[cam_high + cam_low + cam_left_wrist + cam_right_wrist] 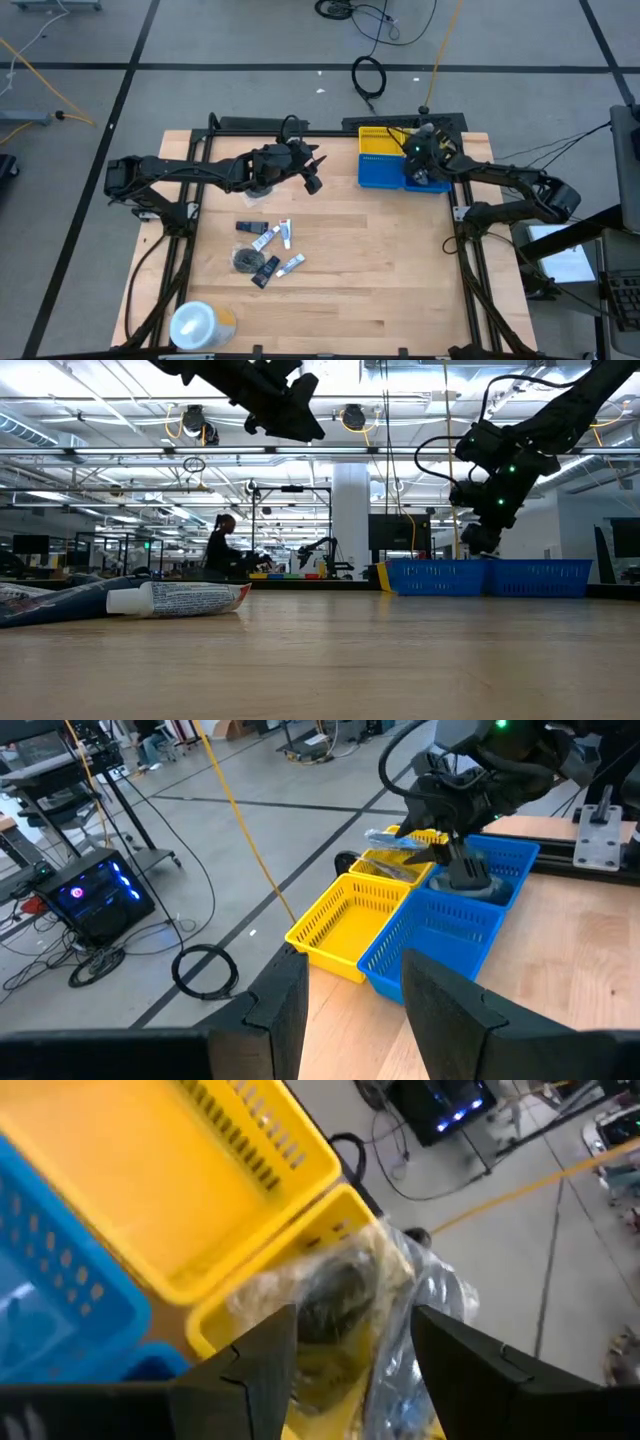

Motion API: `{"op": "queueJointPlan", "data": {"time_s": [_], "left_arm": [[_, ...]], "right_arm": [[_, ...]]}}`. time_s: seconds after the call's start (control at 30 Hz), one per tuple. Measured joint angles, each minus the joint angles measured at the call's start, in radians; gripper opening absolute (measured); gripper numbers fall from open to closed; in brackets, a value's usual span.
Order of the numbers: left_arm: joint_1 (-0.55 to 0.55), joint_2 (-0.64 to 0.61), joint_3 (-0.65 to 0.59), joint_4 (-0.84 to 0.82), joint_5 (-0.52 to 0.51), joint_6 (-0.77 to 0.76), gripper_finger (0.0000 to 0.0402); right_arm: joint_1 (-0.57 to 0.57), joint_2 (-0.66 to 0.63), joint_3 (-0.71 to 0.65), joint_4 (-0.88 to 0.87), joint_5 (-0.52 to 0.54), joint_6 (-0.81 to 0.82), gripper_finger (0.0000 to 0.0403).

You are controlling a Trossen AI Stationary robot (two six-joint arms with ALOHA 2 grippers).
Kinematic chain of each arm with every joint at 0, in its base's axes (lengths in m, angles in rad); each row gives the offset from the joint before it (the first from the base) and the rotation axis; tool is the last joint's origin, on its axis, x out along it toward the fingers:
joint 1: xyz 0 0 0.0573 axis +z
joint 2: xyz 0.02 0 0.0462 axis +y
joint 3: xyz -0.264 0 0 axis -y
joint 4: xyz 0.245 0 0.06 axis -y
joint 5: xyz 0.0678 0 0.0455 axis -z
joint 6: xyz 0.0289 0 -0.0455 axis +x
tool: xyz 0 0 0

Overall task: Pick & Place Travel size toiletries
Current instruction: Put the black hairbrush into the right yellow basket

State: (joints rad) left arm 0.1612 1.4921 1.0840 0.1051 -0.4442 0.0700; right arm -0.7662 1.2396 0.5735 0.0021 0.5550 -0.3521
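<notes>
Several travel size toiletries (pixel 268 250) lie flat on the wooden table: white and blue tubes (pixel 180 598), a dark round flat piece (pixel 245 260) and a dark tube (pixel 265 270). My right gripper (pixel 355 1370) hangs over the yellow basket (pixel 385 140) at the far right. A clear plastic packet with a dark round piece in it (pixel 345 1295) shows between its parted fingers. My left gripper (pixel 355 1010) hovers high over the table's far middle (pixel 315 172), open with nothing in it, pointing toward the baskets. My right gripper has the clear packet (pixel 400 840) between its parted fingers, over the yellow basket. Whether the fingers touch it or it lies on the basket's contents, I cannot tell.
A blue basket (pixel 385 175) stands against the yellow one on its near side. A large white-and-yellow roll (pixel 200 325) lies at the near left corner. Dark frame rails run along the table's left, right and far edges. Bare wood stretches between the toiletries and the baskets.
</notes>
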Motion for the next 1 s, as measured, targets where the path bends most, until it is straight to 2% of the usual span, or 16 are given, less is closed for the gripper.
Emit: {"op": "queueJointPlan", "data": {"time_s": [0.17,0.4,0.53,0.67,1.0], "left_arm": [[0.000,0.000,0.000,-0.008,-0.014,0.010,0.0159],[0.009,0.000,0.000,-0.110,-0.142,-0.061,0.0159],[0.033,0.000,0.000,-0.248,-0.142,-0.165,0.0159],[0.073,0.000,0.000,-0.410,-0.083,-0.282,0.0159],[0.167,0.000,0.000,-0.797,0.139,-0.386,0.0159]], "right_arm": [[0.014,-0.010,0.000,0.048,-0.039,0.069,0.0188],[0.091,-0.021,0.000,0.135,-0.293,0.156,0.0185],[0.155,-0.021,0.000,0.177,-0.299,0.155,0.0185],[0.213,-0.021,0.000,0.210,-0.299,0.153,0.0185],[0.310,-0.021,0.000,0.235,-0.297,0.153,0.0183]]}}
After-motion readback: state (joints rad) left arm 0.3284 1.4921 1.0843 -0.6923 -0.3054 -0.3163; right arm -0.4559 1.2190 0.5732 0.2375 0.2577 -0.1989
